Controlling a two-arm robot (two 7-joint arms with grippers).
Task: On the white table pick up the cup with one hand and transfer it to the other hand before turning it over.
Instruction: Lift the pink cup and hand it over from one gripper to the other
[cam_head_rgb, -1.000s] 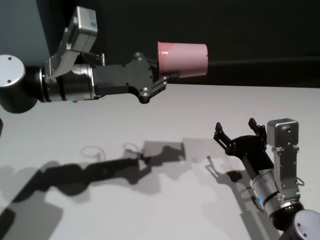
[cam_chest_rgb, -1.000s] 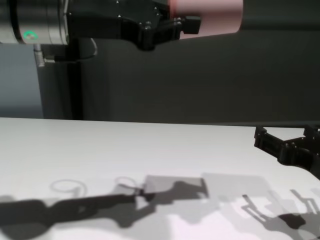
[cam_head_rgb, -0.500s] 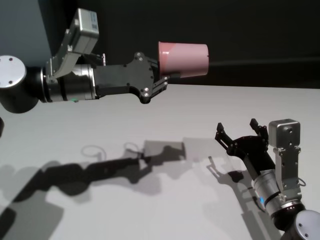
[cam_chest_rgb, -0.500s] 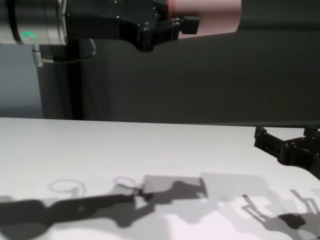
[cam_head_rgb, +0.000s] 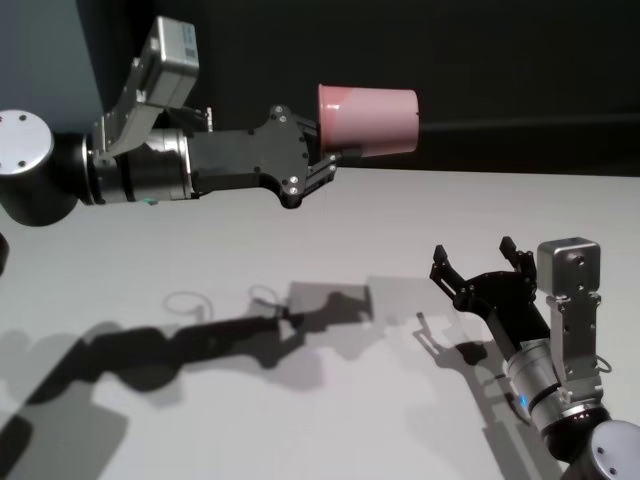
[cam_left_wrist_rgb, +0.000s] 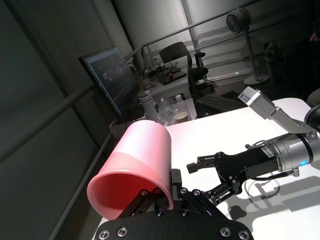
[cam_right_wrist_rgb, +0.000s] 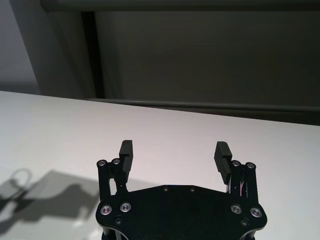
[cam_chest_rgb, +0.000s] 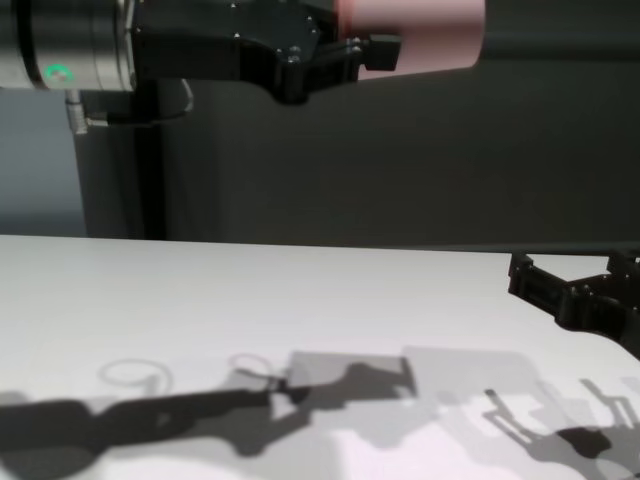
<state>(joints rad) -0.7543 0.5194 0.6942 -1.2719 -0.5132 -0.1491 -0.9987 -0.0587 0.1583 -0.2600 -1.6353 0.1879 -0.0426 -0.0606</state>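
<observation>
My left gripper (cam_head_rgb: 334, 152) is shut on the rim of the pink cup (cam_head_rgb: 368, 120) and holds it high above the white table (cam_head_rgb: 350, 215). The cup lies on its side, mouth toward the gripper and base pointing right. It also shows in the chest view (cam_chest_rgb: 410, 35) and the left wrist view (cam_left_wrist_rgb: 137, 160), with one finger inside the rim. My right gripper (cam_head_rgb: 472, 250) is open and empty, low over the table's right side, below and to the right of the cup. Its spread fingers show in the right wrist view (cam_right_wrist_rgb: 174, 147).
Only the arms' shadows (cam_head_rgb: 250, 335) lie on the table. A dark wall (cam_head_rgb: 500, 60) stands behind the table's far edge. The left wrist view shows a monitor (cam_left_wrist_rgb: 110, 80) and office chairs beyond the table.
The left gripper with the cup has not moved. The right gripper has barely shifted and stays open.
</observation>
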